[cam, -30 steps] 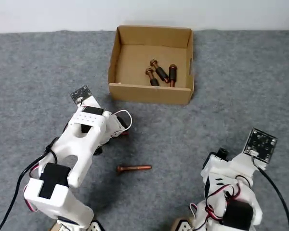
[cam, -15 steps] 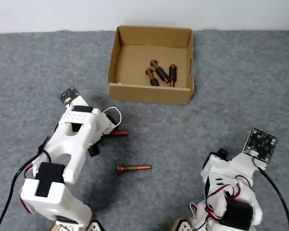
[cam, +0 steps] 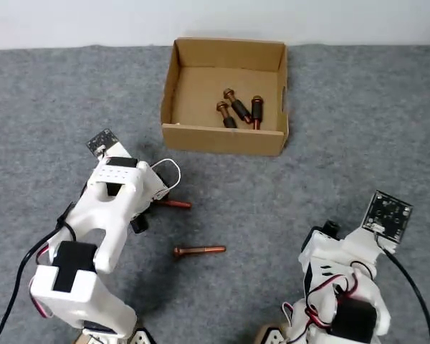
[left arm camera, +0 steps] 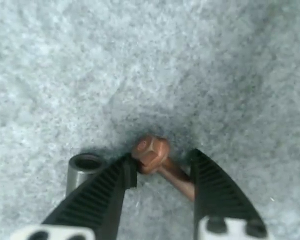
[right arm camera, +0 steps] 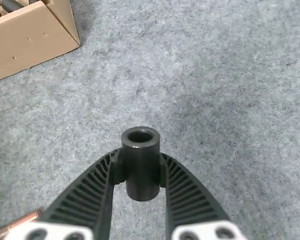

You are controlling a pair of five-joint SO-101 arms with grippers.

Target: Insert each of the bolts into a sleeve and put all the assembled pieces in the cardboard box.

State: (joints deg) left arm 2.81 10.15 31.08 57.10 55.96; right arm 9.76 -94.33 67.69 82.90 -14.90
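Note:
A copper bolt (left arm camera: 152, 152) lies slanted on the carpet between the fingers of my left gripper (left arm camera: 160, 167), which is part open around it; the hex head presses one finger and the shank meets the other. From above, that bolt (cam: 175, 204) pokes out of the left gripper (cam: 158, 203). A dark sleeve (left arm camera: 84, 169) stands just outside one finger. My right gripper (right arm camera: 140, 162) is shut on another dark sleeve (right arm camera: 140, 150), held upright with its bore showing. A second bolt (cam: 199, 251) lies loose between the arms. The cardboard box (cam: 222, 140) holds three assembled pieces (cam: 238, 109).
Grey carpet covers the table. The right arm (cam: 344, 279) sits folded at the near right, well away from the box. The box's corner (right arm camera: 30, 35) appears in the right wrist view, and a copper bolt tip (right arm camera: 17, 222) shows at that view's edge.
The left arm swung left and drew back, uncovering the bolt in its gripper; the bolt's free end then dipped slightly toward the front. The right arm and loose bolt stayed still.

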